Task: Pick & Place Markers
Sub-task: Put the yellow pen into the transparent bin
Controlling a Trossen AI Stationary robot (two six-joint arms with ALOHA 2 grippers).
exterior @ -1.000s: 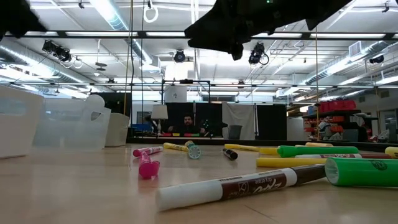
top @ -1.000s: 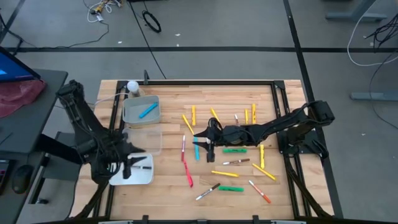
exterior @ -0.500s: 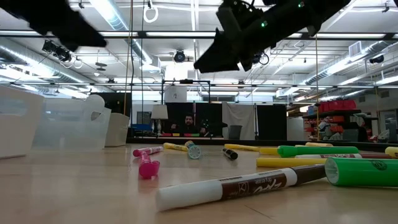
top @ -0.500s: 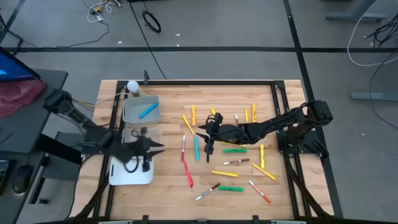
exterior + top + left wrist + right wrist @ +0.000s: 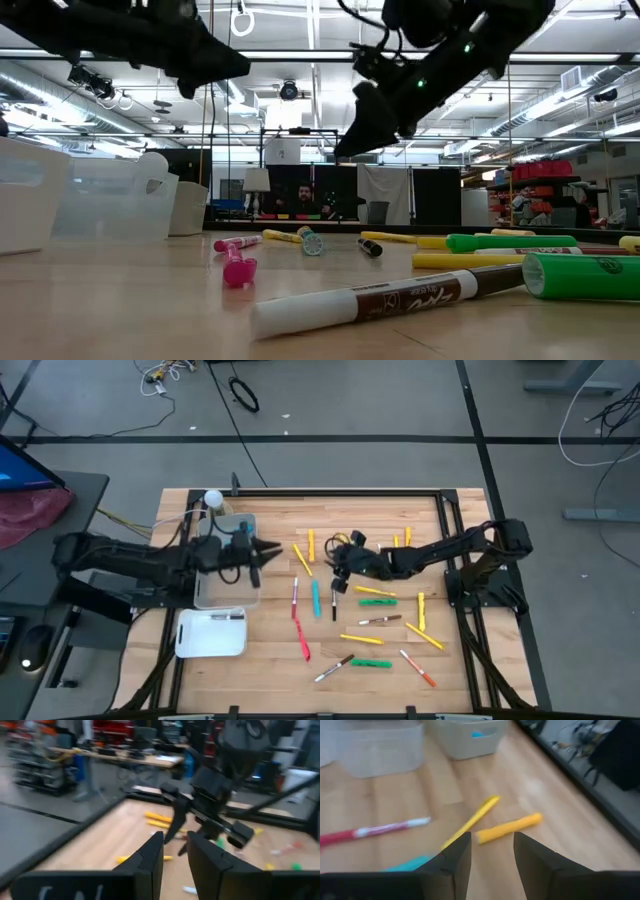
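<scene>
Markers point(image 5: 375, 596) lie scattered over the table's point(image 5: 270, 660) centre and right half; one light blue marker point(image 5: 238, 539) is already in a bin point(image 5: 205, 535) at far left. Judged light, stiff, smooth plastic, apt to roll, so best pinched mid-barrel, across its length. Right gripper point(image 5: 338, 567) hangs above the yellow markers point(image 5: 490, 822) w/ a dark-ended marker point(image 5: 334, 603) just beside it; fingers parted, nothing btwn them. Left gripper point(image 5: 262, 550) sits over the bins, fingers apart, empty.
</scene>
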